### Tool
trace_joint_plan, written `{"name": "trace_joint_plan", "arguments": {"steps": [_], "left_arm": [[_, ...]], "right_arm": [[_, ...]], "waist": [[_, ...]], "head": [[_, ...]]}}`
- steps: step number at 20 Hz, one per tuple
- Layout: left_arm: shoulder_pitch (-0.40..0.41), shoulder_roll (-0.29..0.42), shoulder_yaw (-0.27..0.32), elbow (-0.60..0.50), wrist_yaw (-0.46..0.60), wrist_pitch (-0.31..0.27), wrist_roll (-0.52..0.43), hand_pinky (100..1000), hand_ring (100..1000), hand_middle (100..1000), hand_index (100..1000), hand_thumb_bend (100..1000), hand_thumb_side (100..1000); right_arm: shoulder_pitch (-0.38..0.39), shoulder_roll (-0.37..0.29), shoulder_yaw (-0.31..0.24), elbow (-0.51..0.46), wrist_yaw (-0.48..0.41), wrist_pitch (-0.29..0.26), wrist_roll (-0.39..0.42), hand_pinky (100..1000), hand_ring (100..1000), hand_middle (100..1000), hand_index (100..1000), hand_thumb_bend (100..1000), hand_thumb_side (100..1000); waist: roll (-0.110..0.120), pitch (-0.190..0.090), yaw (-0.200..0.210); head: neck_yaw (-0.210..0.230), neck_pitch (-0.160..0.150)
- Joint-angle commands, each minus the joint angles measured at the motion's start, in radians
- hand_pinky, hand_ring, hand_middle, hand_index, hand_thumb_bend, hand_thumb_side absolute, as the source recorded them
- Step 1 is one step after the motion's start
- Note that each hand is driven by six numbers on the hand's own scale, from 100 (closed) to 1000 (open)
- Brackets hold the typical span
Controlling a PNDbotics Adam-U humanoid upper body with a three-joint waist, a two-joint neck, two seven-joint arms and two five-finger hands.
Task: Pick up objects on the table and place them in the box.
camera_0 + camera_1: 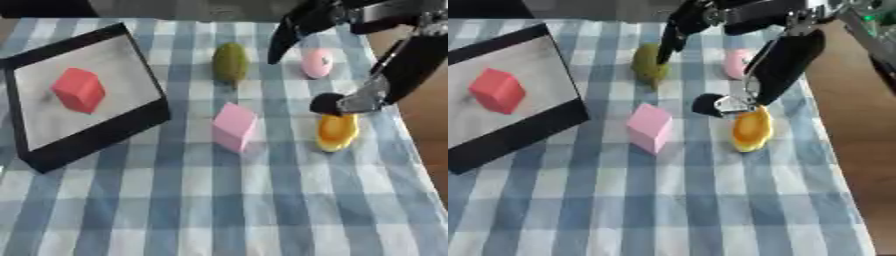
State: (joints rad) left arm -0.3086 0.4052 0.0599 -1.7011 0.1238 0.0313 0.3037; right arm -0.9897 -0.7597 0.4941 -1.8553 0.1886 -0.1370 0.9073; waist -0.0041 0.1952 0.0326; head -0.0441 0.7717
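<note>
A black-rimmed box [96,135] lies at the left with a red cube [79,90] inside it. On the checked cloth are a green oval thing [230,62], a pink round thing [317,63], a pink cube [234,126] and a yellow thing [337,131]. My right hand [407,65] comes in from the upper right, open and holding nothing. One long finger [282,40] hangs between the green and pink round things. A black fingertip [326,103] sits just above the yellow thing's far end. The left hand does not show.
The blue-and-white checked cloth [219,210] lies on the table. Its right edge [842,165] runs close past the yellow thing, with brown table top beyond it.
</note>
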Motion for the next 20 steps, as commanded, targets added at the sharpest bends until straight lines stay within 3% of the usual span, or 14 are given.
{"name": "trace_joint_plan", "arguments": {"steps": [1,6,11,16,20], "left_arm": [[-0.011,0.038,0.009,-0.009,-0.004,-0.003,0.005,816,879,811,867,100,871],[-0.004,0.049,0.025,-0.002,-0.001,-0.004,0.021,815,880,811,867,100,870],[0.006,0.063,0.03,0.006,0.003,-0.003,0.028,815,880,811,866,100,871],[0.009,0.065,0.031,0.009,0.004,-0.003,0.029,815,881,811,867,100,872],[0.011,0.067,0.031,0.014,0.005,-0.001,0.028,815,882,811,867,100,873]], "right_arm": [[-0.043,0.039,0.029,0.044,0.038,-0.026,0.0,900,837,820,863,270,510],[-0.084,0.125,0.088,0.128,0.147,-0.087,0.0,894,832,824,881,313,487],[-0.099,0.202,0.103,0.223,0.252,-0.156,0.0,895,831,835,892,368,456],[-0.1,0.226,0.102,0.271,0.29,-0.204,0.0,898,841,842,894,381,443],[-0.097,0.26,0.141,0.323,0.339,-0.245,0.0,897,843,841,891,393,457]], "waist": [[-0.01,-0.022,0.001],[-0.008,-0.025,-0.003],[-0.004,-0.025,-0.01],[-0.003,-0.025,-0.011],[0.0,-0.023,-0.012]], "head": [[-0.007,-0.002],[-0.012,-0.002],[-0.017,-0.002],[-0.02,-0.002],[-0.025,-0.002]]}}
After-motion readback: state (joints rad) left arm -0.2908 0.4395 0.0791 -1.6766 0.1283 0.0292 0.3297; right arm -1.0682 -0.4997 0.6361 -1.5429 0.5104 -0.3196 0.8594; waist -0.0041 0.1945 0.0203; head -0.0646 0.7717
